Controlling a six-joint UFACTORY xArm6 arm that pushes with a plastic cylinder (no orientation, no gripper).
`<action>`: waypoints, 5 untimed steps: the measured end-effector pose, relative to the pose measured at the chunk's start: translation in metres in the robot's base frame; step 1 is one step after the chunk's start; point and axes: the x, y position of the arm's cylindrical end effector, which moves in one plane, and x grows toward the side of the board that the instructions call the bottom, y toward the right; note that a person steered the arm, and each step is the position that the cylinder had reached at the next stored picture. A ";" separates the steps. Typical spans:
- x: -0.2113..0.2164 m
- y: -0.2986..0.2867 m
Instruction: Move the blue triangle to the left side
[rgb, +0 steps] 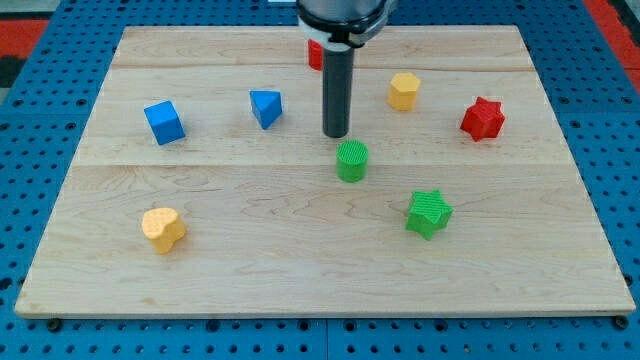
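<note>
The blue triangle (266, 108) lies on the wooden board (320, 250), left of centre in the upper half. My tip (336, 135) stands to the right of the blue triangle, apart from it by about a block's width or more. The tip is just behind the green cylinder (352, 160) and close to it. The rod (337, 90) rises straight up to the view's top.
A blue cube (164, 122) lies left of the triangle. A yellow heart-shaped block (163, 229) is at lower left. A red block (315, 54) is partly hidden behind the rod. A yellow hexagon (403, 91), a red star (483, 119) and a green star (429, 213) are on the right.
</note>
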 end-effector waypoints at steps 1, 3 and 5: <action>0.066 -0.068; 0.074 -0.076; -0.016 -0.024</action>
